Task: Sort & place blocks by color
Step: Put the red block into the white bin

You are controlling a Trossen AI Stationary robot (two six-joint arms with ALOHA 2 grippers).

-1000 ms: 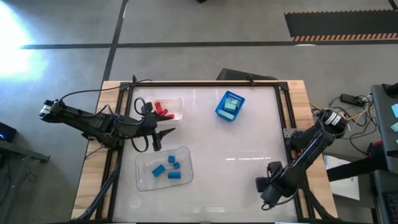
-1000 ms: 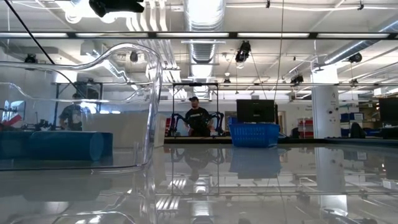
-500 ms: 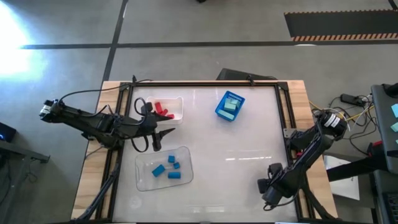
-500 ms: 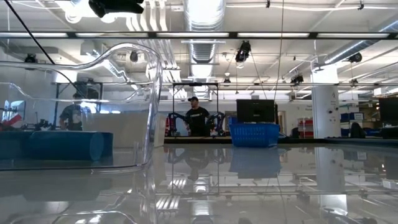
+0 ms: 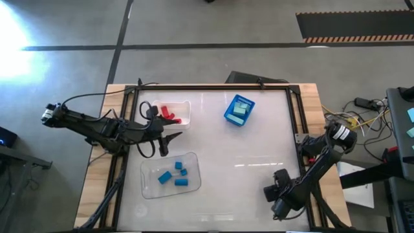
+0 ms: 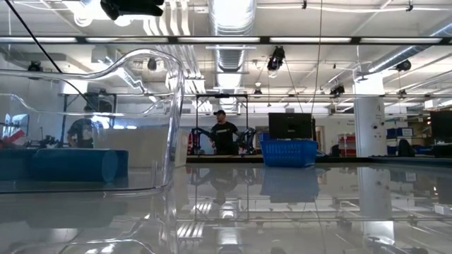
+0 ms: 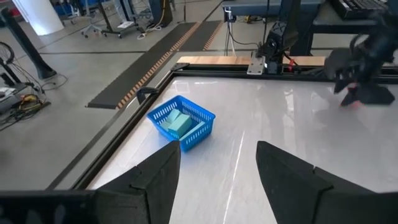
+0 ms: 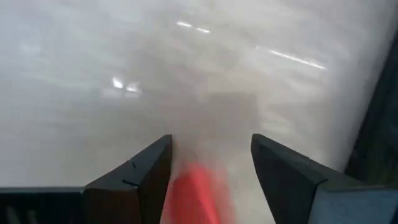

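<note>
Red blocks [image 5: 169, 114] lie in a white tray at the far left. Blue blocks [image 5: 176, 175] lie in a clear tray nearer me, and one blue block [image 6: 67, 166] shows through its wall. Pale teal blocks [image 7: 179, 124] sit in the blue bin [image 5: 239, 110]. My left gripper [image 5: 173, 137] hovers open between the two trays, holding nothing. My right gripper [image 5: 272, 194] is at the near right corner, pointing down at the table. Its fingers stand apart in the right wrist view [image 8: 211, 140], with one blurred red block [image 8: 198, 196] between them. My right gripper comes from above with the red block [image 8: 198, 196] far back between its fingers, close beside one finger [image 8: 146, 180] and apart from the other. Whether either finger touches it, I cannot tell.
The clear tray's wall [image 6: 141, 120] fills the low view's left side. A black frame and wooden border [image 5: 310, 103] run round the glossy white table. The middle of the table [image 5: 246, 162] is bare. People stand far off in the room [image 6: 223, 134].
My right arm has shifted a little toward the table's left, its gripper staying low over the near right corner. The trays, the bin and their blocks have kept their places.
</note>
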